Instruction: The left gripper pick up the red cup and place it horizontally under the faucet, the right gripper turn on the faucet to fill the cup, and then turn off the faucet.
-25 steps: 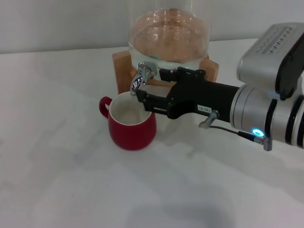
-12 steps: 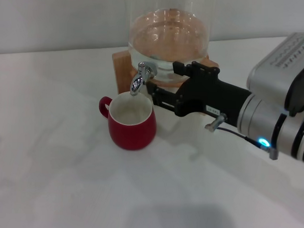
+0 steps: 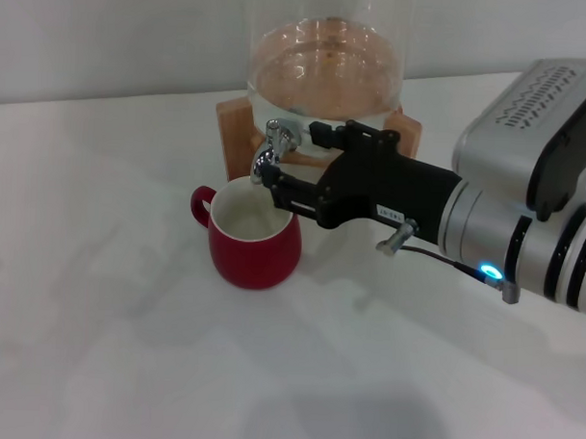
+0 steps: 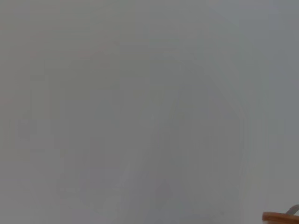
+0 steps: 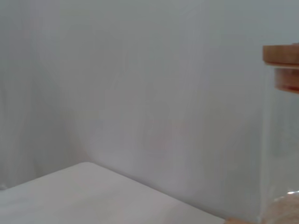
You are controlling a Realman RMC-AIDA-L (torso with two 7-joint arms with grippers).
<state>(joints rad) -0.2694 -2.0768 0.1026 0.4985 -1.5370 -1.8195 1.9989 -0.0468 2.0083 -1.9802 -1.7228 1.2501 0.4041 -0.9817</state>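
A dark red cup [image 3: 253, 238] with a white inside is seen at centre. The faucet [image 3: 270, 149] is shiny chrome. The right hand [image 3: 287, 167] is black, on a silver arm with black rings. The surface [image 3: 106, 348] is white.

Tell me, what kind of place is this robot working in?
Probably a test bench staged as a drinks corner, not a real kitchen: a bare white table against a plain wall, holding only a glass water jar on a wooden stand, its faucet, and a red cup.
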